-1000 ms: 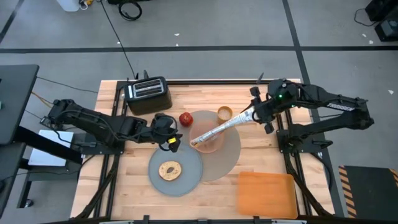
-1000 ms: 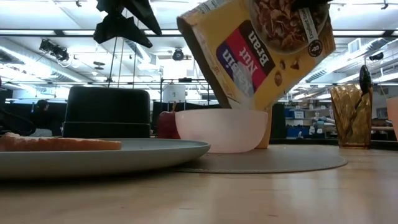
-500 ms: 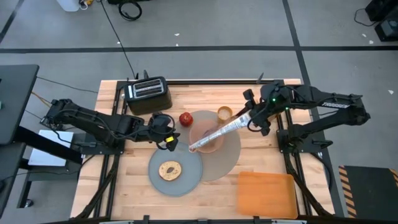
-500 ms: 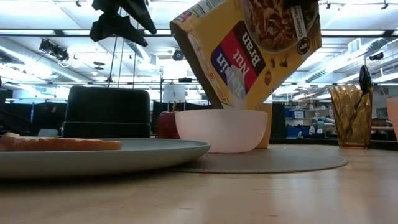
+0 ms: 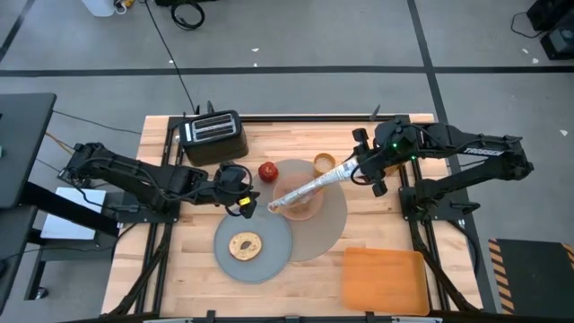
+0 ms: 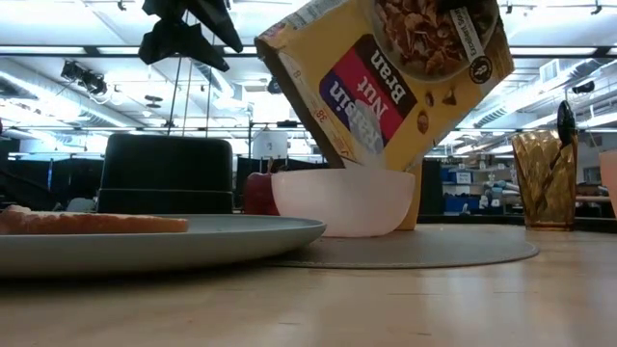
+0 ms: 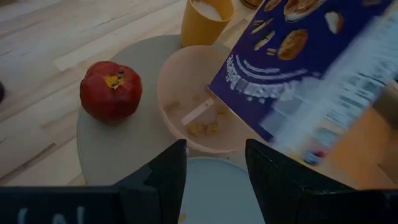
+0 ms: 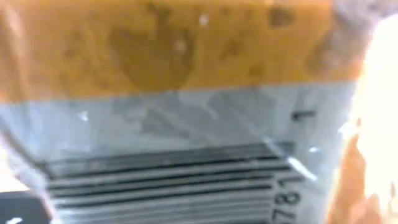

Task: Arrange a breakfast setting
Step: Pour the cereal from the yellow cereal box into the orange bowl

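**Cereal box tipped over bowl, right arm pouring**

Right gripper (image 5: 359, 168), centre right of the high view, is clamped on the bottom end of a cereal box (image 5: 309, 189). Box slants down toward frame centre, its open end over the pink bowl (image 5: 299, 202). Low view shows the box (image 6: 381, 77) upside down, its corner dipping just inside the bowl (image 6: 343, 200) rim. Left wrist view shows a few flakes in the bowl (image 7: 196, 102) already.

Left gripper (image 5: 244, 199) hovers left of centre, near the bowl, fingers (image 7: 163, 177) apart and holding nothing.

Layout: bowl sits on the round mat (image 5: 334, 215), frame centre. Apple (image 5: 267, 170) at the mat's upper left edge, orange cup (image 5: 324, 163) at its upper edge, just beside the box. Grey plate (image 5: 269, 256) with bagel (image 5: 245, 245) lies lower left of the bowl, overlapping the mat. Toaster (image 5: 213, 135) upper left, orange board (image 5: 384, 278) lower right. Spoon not made out on the table.

Handling, my guess: box is light cardboard, crushes if squeezed hard, best held across the narrow sides near the closed end as now. Contents shift while pouring, so balance changes. Bowl looks like thin plastic, light, would slide or tip if the box corner pushes on the rim.
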You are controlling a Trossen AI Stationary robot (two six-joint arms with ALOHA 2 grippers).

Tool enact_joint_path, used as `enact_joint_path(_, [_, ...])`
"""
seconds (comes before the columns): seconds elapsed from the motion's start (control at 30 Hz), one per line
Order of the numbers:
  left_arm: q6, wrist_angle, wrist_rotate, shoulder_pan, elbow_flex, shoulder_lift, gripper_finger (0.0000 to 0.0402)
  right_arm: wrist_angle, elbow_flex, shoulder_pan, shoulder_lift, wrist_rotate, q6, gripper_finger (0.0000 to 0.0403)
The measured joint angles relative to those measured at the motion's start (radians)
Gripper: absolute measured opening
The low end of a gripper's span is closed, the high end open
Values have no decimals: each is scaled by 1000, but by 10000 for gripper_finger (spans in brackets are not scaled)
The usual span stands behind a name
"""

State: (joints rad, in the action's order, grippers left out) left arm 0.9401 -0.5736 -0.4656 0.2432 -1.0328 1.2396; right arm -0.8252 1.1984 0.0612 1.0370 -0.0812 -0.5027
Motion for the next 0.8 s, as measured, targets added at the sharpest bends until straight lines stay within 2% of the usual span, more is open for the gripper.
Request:
enact_joint_path(0.2, [-14, 90, 0, 0, 0, 0, 171, -1, 0, 1, 0, 32, 131, 155])
enact_joint_path(0.47, [-180, 351, -2, 1, 0, -5, 171, -2, 0, 1, 0, 32, 215, 156])
enact_joint_path(0.63, [-334, 537, -29, 1, 0, 16, 172, -3, -1, 1, 0, 37, 262, 153])
enact_joint_path(0.8, [-401, 574, -52, -8, 0, 62, 172, -3, -1, 1, 0, 36, 264, 153])
